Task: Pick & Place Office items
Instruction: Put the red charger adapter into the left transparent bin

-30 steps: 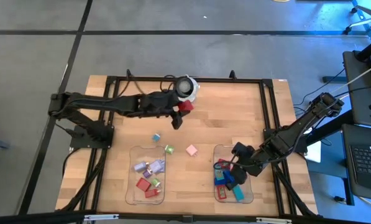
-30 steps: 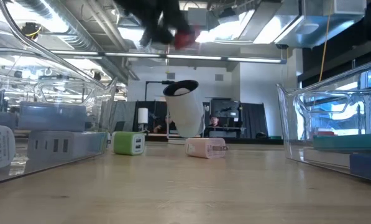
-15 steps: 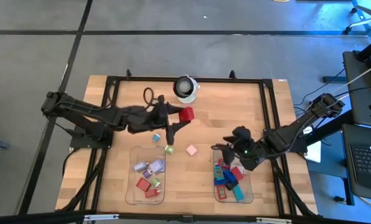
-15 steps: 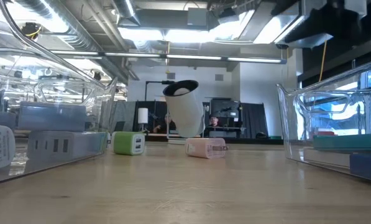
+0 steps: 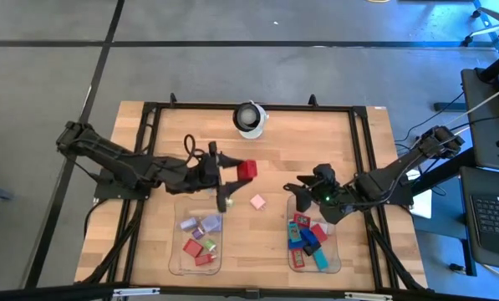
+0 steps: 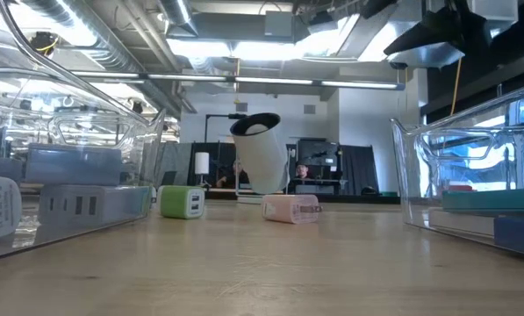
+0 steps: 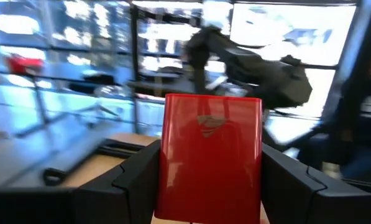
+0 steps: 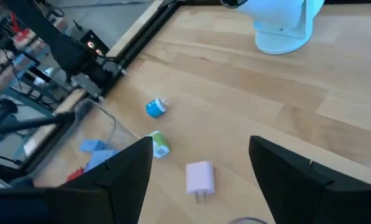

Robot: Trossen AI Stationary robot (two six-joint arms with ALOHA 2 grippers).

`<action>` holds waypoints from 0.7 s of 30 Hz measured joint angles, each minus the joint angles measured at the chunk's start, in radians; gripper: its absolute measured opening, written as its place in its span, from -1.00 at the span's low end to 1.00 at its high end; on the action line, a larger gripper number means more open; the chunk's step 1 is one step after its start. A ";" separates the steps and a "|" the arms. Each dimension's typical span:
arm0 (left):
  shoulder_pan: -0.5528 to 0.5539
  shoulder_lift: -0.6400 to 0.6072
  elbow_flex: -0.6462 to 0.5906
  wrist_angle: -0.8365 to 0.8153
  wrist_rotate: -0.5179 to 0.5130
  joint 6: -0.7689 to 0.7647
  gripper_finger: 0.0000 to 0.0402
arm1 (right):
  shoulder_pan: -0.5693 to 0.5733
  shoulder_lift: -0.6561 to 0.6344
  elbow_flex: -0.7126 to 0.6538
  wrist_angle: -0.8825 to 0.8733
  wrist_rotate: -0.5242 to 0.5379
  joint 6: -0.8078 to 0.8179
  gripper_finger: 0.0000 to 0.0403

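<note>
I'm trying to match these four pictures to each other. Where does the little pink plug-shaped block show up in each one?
High view: the pink block lies on bare wood between the two trays.
Low view: it sits at mid-picture, in front of the white camera dome.
Left wrist view: not in it.
Right wrist view: it lies near the bottom, between the right hand's fingers.
Shared landmark: the white camera dome.

Left gripper (image 5: 235, 173), table centre: clamps red block (image 5: 247, 170). Pink block (image 5: 257, 201) at its 5 o'clock. Right gripper (image 5: 299, 188), fingers parted, over right tray (image 5: 339, 266), 12 o'clock edge.
</note>
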 joint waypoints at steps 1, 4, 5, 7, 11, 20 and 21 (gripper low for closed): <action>-0.010 0.000 0.000 -0.007 0.017 -0.024 0.10 | -0.004 0.000 0.000 0.013 0.000 0.000 0.34; -0.037 0.000 0.000 -0.045 0.054 -0.128 0.10 | -0.020 0.000 0.000 0.041 0.000 0.000 0.34; -0.044 0.000 0.000 -0.064 0.071 -0.173 0.10 | -0.027 0.000 0.000 0.049 -0.004 0.000 0.34; -0.054 0.000 0.000 -0.109 0.118 -0.266 0.10 | -0.039 0.000 0.000 0.069 -0.024 -0.001 0.34; -0.070 0.000 0.000 -0.241 0.293 -0.464 0.10 | -0.068 0.000 0.000 0.111 -0.080 -0.050 0.34; -0.150 0.000 0.000 -0.639 0.486 -0.805 0.10 | -0.115 0.000 0.000 0.212 -0.127 -0.188 0.34; -0.164 0.003 0.000 -0.684 0.485 -0.835 0.10 | -0.119 0.000 0.000 0.212 -0.127 -0.188 0.34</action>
